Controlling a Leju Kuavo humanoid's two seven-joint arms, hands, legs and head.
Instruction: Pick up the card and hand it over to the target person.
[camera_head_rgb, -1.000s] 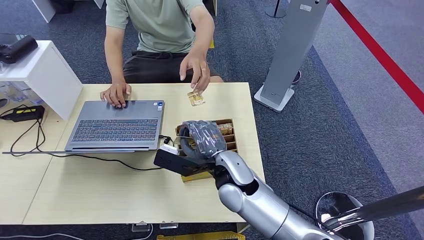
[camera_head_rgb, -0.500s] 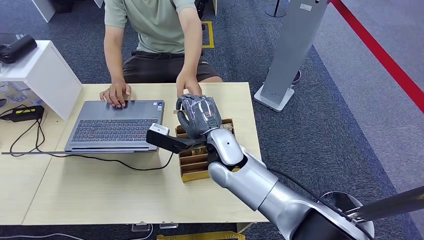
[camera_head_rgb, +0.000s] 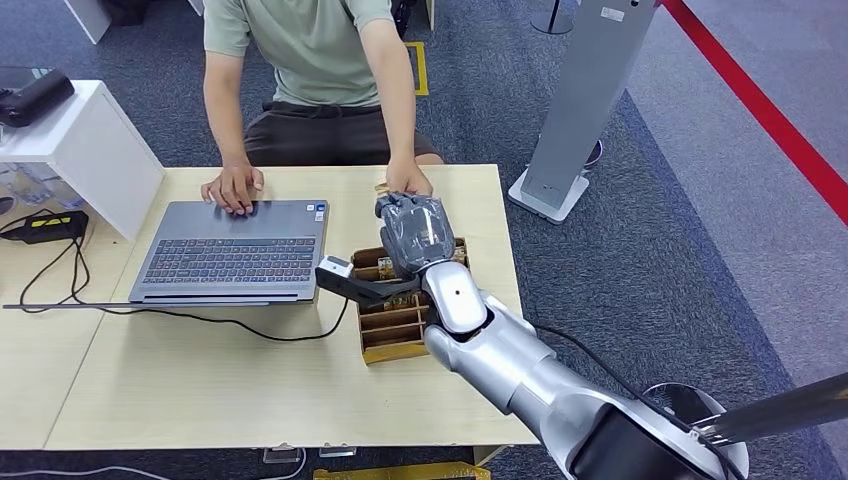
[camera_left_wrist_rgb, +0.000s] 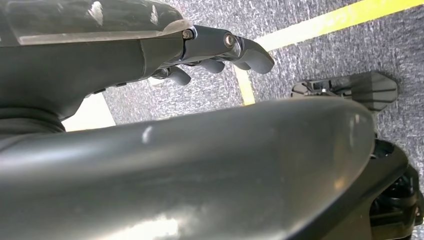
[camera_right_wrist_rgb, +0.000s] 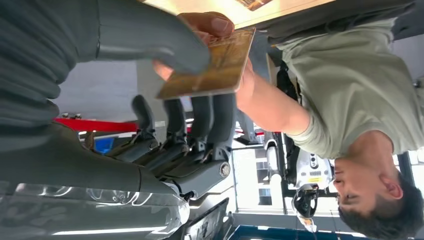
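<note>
The right hand (camera_head_rgb: 412, 232) now sits beyond the far end of the wooden organizer box (camera_head_rgb: 392, 326), risen and carried toward the person from low over it, with the card (camera_right_wrist_rgb: 212, 65) between thumb and fingers. The person's hand (camera_head_rgb: 408, 180) now meets it, fingers on the card.

In the head view, the right hand (camera_head_rgb: 411, 232) covers most of the card, so you can see only a small edge of the card and not the person's fingertips there. The person (camera_head_rgb: 310, 60) is cut off at the top edge above the shoulders. In the right wrist view, the thumb hides part of the card (camera_right_wrist_rgb: 215, 65), and its print is too blurred to read. The tray (camera_head_rgb: 395, 325) is partly hidden by the forearm; you cannot identify its contents.
</note>
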